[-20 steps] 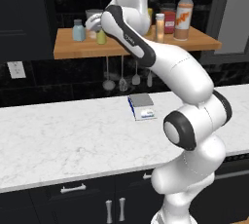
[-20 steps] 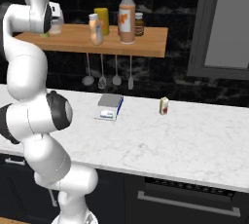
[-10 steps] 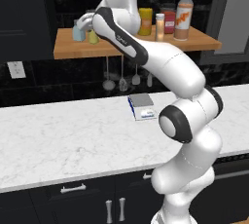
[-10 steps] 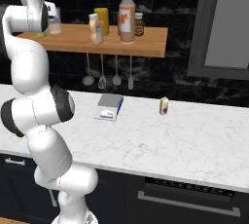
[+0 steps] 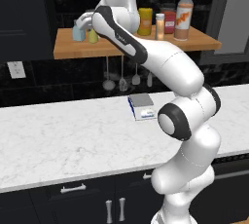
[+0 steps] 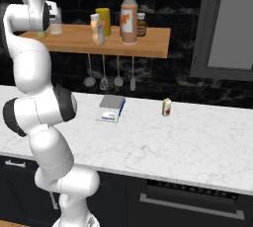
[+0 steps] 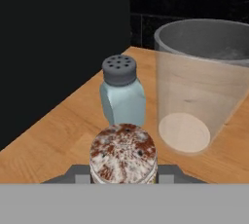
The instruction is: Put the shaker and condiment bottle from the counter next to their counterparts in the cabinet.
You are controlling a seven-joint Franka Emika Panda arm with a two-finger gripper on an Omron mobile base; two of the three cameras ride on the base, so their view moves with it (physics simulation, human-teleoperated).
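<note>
At the left end of the cabinet (image 5: 146,47), the gripper (image 7: 123,177) is clamped on the upright shaker (image 7: 123,154) and hovers just short of the pale blue shaker (image 7: 121,91) dead ahead, a clear cup (image 7: 202,91) alongside, so a short forward set-down looks next

In the hand view the shaker (image 7: 123,154) shows little but its speckled cap; its body is hidden behind the gripper. In the left base view the arm covers most of the end effector (image 5: 87,25) and part of the pale blue shaker (image 5: 78,33). The clear glass (image 7: 204,82) is clipped at the right edge.
</note>
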